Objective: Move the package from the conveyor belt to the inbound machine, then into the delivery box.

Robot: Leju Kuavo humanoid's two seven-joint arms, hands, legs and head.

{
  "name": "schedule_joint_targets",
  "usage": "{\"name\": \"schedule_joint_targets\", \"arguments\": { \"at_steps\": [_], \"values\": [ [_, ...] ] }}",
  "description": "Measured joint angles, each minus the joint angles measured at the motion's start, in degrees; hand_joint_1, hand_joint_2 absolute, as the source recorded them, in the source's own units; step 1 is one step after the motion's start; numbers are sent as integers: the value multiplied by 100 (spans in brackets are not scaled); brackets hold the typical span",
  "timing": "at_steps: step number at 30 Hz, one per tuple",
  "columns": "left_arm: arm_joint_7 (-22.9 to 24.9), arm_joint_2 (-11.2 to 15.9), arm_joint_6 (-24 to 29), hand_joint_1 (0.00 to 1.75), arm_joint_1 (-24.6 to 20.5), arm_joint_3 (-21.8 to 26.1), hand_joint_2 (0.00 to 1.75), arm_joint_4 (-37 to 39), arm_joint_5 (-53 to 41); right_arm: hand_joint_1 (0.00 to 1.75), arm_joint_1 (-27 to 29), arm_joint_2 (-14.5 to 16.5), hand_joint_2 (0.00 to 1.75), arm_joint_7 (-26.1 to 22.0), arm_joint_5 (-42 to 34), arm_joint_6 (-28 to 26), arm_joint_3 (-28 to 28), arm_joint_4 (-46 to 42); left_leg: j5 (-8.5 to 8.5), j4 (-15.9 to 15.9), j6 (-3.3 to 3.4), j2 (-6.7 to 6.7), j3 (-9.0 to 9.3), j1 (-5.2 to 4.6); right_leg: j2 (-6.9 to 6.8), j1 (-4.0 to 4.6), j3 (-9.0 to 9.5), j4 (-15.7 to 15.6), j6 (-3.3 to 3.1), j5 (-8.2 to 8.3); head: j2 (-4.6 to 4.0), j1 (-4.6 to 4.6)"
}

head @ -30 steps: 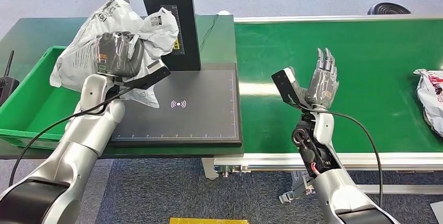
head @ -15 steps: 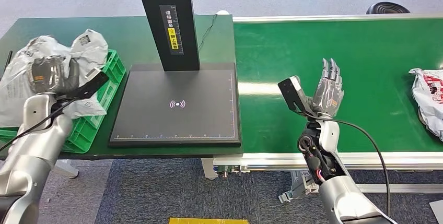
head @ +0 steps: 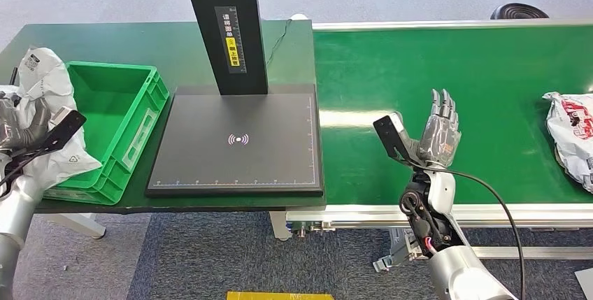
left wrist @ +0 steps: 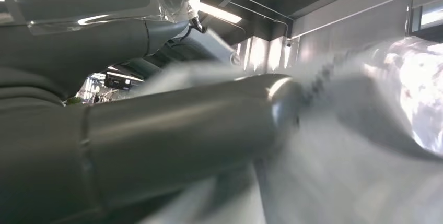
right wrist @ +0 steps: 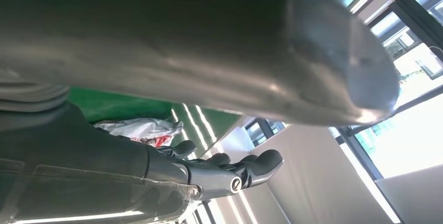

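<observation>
The white plastic package (head: pixel 43 115) sits in my left hand (head: pixel 17 124), fingers opening to let go of its crumpled film, at the far left edge of the counter (head: pixel 105 41). It hangs over the outer left rim of the green delivery box (head: pixel 133 125), partly outside the box wall. In my left wrist view the package (left wrist: pixel 365 145) is a blurred pale mass pressed against my thumb.

The box stands on the dark green counter, just left of the inbound machine (head: pixel 238 139), a black flat plate with a white scan mark at its middle and a black upright post (head: pixel 227 27) rising from its back edge.

To the right runs the green conveyor belt (head: pixel 489 69). My right hand (head: pixel 437 132) is raised over its near part, fingers spread and pointing up, holding nothing. A second package (head: pixel 570 136), white with red print, lies on the belt at the far right, well apart from that hand.
</observation>
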Motion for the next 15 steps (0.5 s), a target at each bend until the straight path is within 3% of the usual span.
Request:
{"name": "schedule_joint_targets", "arguments": {
  "at_steps": [15],
  "values": [
    [-441, -208, 2, 0, 563, 322, 0, -404, -123, 0, -7, 103, 0, -127, 15, 2, 2, 4, 0, 0, 0, 1, 0, 0, 0, 1, -3, -1, 0, 0, 0, 1]
  ]
}}
